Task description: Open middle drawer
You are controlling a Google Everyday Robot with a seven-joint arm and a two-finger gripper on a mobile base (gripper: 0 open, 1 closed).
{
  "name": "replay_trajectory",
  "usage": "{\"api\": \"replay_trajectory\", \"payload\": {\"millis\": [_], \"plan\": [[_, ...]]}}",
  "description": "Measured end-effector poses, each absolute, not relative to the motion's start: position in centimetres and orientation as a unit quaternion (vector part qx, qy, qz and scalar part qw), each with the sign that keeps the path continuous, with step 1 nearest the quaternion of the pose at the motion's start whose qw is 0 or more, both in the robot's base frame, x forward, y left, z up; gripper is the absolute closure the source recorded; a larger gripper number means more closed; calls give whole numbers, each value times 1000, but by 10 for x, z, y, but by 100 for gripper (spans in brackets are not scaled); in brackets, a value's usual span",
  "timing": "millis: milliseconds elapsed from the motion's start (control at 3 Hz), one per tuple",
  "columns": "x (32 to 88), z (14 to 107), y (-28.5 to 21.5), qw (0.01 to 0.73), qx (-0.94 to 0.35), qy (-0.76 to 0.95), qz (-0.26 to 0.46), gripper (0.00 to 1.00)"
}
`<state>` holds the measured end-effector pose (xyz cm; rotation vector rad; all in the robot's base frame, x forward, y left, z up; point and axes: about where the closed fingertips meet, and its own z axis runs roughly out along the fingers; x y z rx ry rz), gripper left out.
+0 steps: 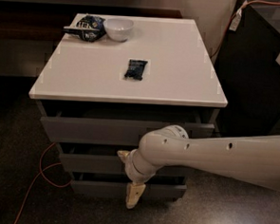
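A grey cabinet with a white top [171, 63] has three drawers. The top drawer [91, 130] stands slightly out. The middle drawer [87, 163] sits below it with its front nearly flush. My gripper [128, 176] is at the end of the white arm that comes in from the right, right in front of the middle drawer's face. Its cream fingers are spread vertically: one fingertip [122, 154] is at the drawer's top edge, and the other [134, 196] hangs over the bottom drawer [92, 187]. It holds nothing that I can see.
On the top lie a dark snack packet [135, 69], a white bowl [118, 28] and a chip bag [86, 27]. An orange cable [39, 172] runs on the floor at the left. A black cabinet [262, 64] stands to the right.
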<state>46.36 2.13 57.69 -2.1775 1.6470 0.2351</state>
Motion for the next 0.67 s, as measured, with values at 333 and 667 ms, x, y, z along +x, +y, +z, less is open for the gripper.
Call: {"api": "replay_trajectory", "payload": {"millis": [333, 667], "plan": [[464, 560, 25, 194, -783, 586, 77, 0], [466, 545, 26, 193, -784, 586, 62, 0]]}}
